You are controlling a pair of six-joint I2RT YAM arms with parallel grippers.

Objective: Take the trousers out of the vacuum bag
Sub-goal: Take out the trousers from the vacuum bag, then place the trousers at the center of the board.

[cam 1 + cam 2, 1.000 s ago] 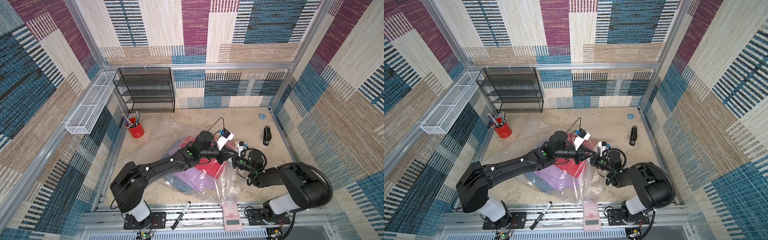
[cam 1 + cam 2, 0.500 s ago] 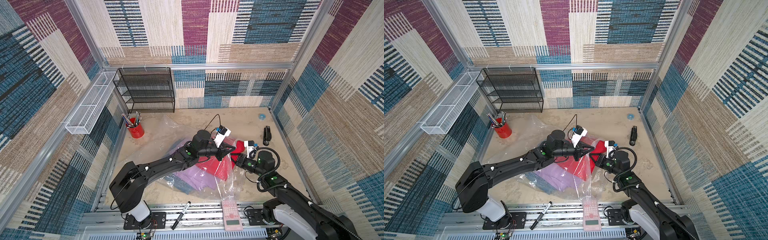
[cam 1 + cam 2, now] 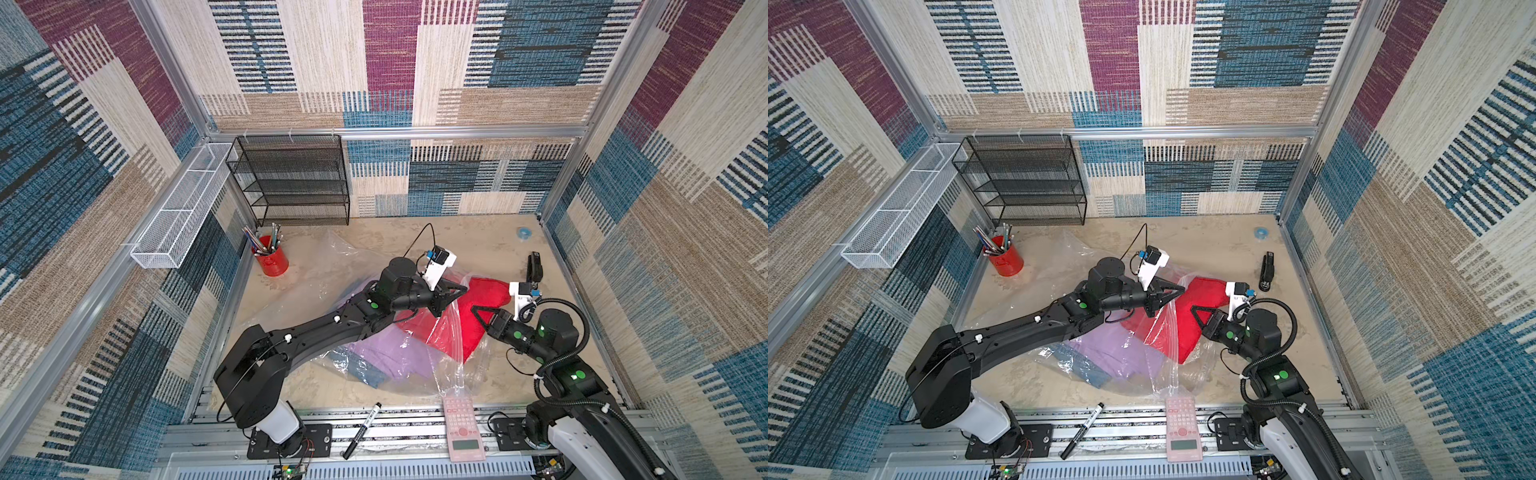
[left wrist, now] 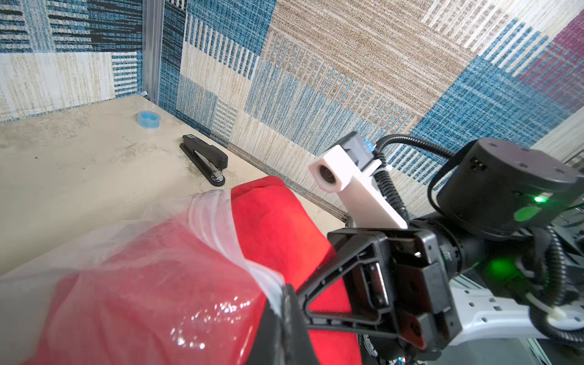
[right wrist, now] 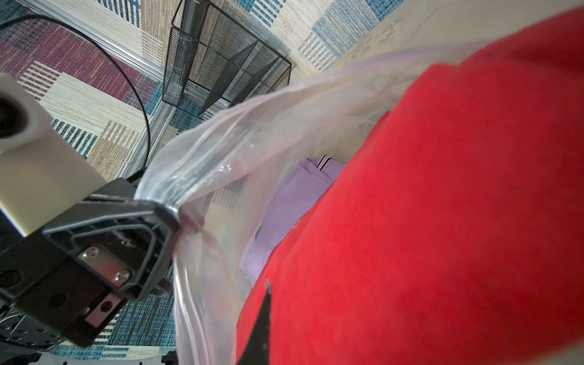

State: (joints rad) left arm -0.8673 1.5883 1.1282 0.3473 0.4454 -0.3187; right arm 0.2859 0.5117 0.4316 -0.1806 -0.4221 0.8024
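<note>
The clear vacuum bag point(image 3: 332, 274) point(image 3: 1059, 274) lies crumpled mid-table. My left gripper point(image 3: 459, 291) point(image 3: 1179, 291) point(image 4: 284, 313) is shut on its mouth edge by the zip strip, holding it up. The red trousers point(image 3: 486, 299) point(image 3: 1204, 295) point(image 4: 278, 221) point(image 5: 442, 221) stick halfway out of the mouth toward the right. My right gripper point(image 3: 474, 309) point(image 3: 1194, 309) point(image 5: 265, 316) is shut on this red cloth. Still inside the bag lie the lilac trousers point(image 3: 390, 353) point(image 5: 303, 189) and the denim trousers point(image 3: 365, 368) point(image 3: 1088, 370).
A red pen cup point(image 3: 272, 262) and a black mesh rack point(image 3: 295, 183) stand at the back left. A stapler point(image 3: 534, 268) and a blue tape roll point(image 3: 523, 232) lie by the right wall. A pink calculator point(image 3: 461, 428) and a marker point(image 3: 361, 430) rest on the front rail.
My right arm has drawn back to the right with the red trousers, pulling them further out of the bag mouth. The left gripper kept hold of the bag edge and shifted slightly.
</note>
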